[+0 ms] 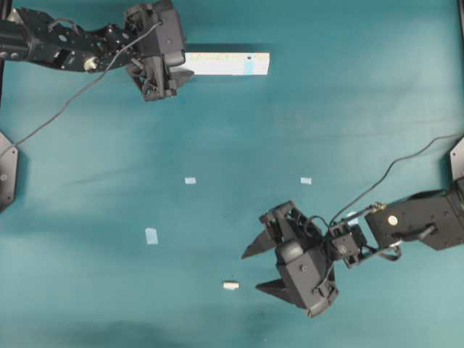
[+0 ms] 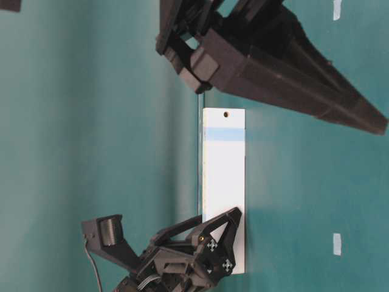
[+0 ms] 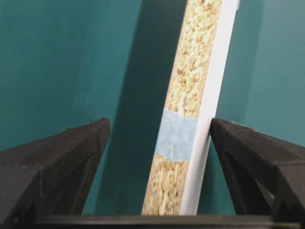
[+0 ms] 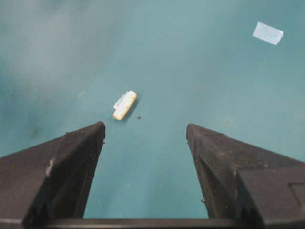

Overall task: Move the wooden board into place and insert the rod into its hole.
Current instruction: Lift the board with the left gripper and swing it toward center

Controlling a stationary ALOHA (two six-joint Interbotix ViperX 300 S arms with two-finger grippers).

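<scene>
Both grippers stand wide, empty: left gripper [image 3: 157,143] straddles the wooden board [image 1: 225,64] for grasping; right gripper [image 4: 145,143] faces the rod [image 4: 125,105], needing advance.

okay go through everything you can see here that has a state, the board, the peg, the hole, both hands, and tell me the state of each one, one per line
wooden board: lying on the table, its end between the left hand's open fingers, not yet clamped
hole: empty
rod: lying loose on the table, not held
left hand: open, straddling the board
right hand: open, empty, pointed at the rod
tape squares: stuck flat on the table
</scene>
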